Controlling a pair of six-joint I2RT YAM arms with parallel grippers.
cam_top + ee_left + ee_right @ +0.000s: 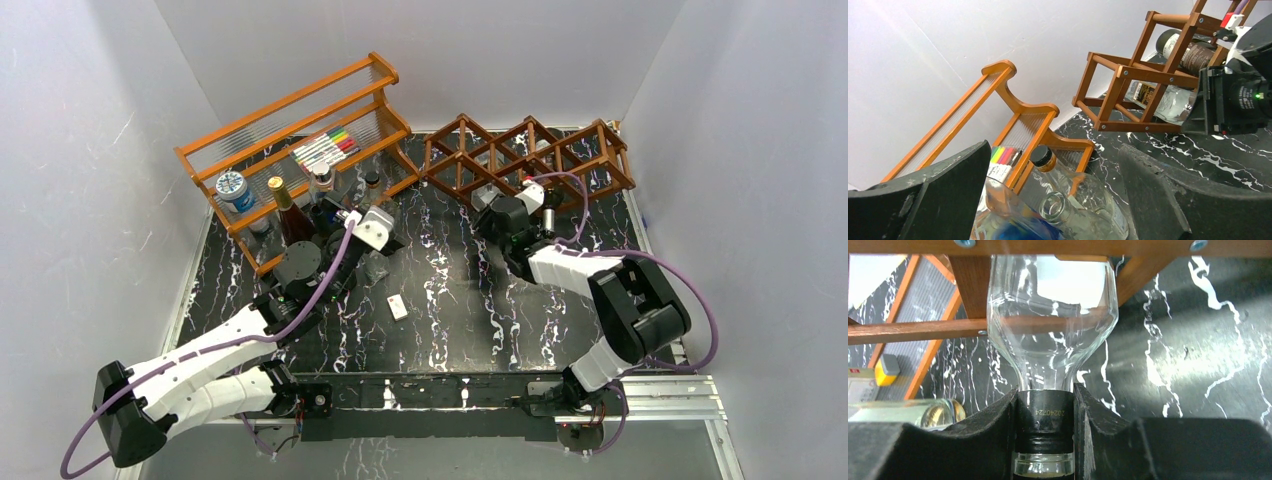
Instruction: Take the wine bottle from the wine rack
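Note:
The wine rack (530,150) is a dark reddish-brown lattice at the back right; it also shows in the left wrist view (1128,75) and the right wrist view (913,331). A clear glass wine bottle (1053,315) lies in a low cell, neck pointing out of the rack; it also shows in the left wrist view (1173,102). My right gripper (1044,405) is shut on its black-collared neck, at the rack's front left (497,205). My left gripper (1053,150) is open and empty, hovering by the orange shelf (330,215).
A dark labelled bottle (1188,52) lies in a higher rack cell. The orange tiered shelf (290,120) at the back left holds markers (325,150) and a blue-lidded jar (235,190). Clear bottles (1083,195) stand under my left gripper. A small white piece (398,307) lies mid-table.

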